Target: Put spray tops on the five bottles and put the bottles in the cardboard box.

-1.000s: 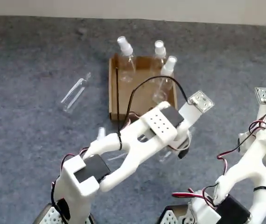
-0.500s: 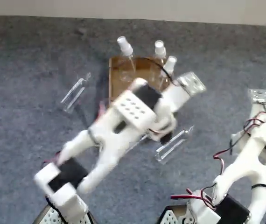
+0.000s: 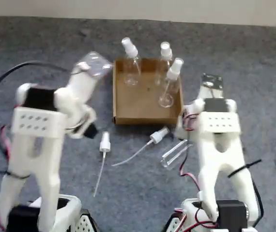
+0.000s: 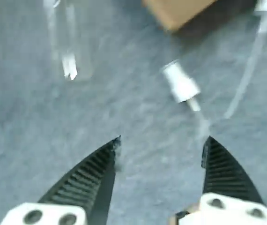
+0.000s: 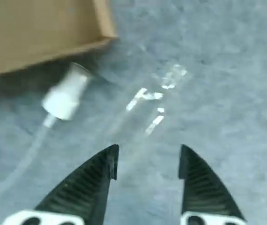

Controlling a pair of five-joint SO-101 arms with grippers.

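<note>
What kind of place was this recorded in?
Probably a robotics test bench: a grey carpet-like mat is the work surface, a white left arm and right arm sit side by side, and a cardboard box holds three spray bottles.

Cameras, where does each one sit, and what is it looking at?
High view: fixed above, off the arms, looking down on the grey table, the cardboard box, the left arm and the right arm.
Left wrist view: on the left arm's wrist, looking down past the open left gripper at a spray top.
Right wrist view: on the right arm's wrist, looking down past the open right gripper at a lying bottle.
Shared: both wrist views catch a corner of the box; the high view shows that bottle too.
</note>
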